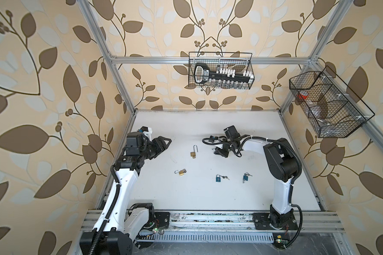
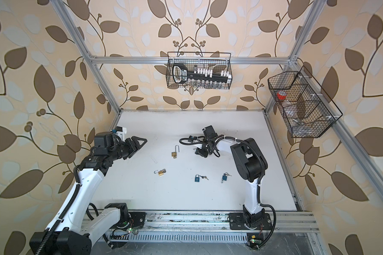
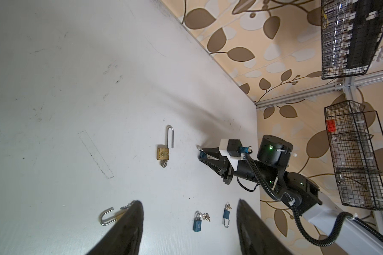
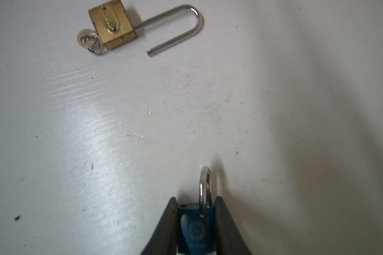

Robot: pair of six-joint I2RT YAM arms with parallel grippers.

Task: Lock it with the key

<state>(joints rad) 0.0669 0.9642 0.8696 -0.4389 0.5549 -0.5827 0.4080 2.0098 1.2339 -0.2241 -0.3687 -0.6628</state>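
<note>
Progress early: right claw [image 4: 195,198] clamps blue padlock [image 4: 195,229], left claw [image 3: 189,202] wide and empty; long-shackle brass padlock [image 4: 111,24] and small brass padlock [image 1: 181,173] lie open on table [image 1: 208,198], locking pending.

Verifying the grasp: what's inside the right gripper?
The right gripper is clamped on a blue padlock, and its shackle sticks out past the tips. The body's bottom end lies deeper between the fingers, out of view, so no key can be seen.
</note>
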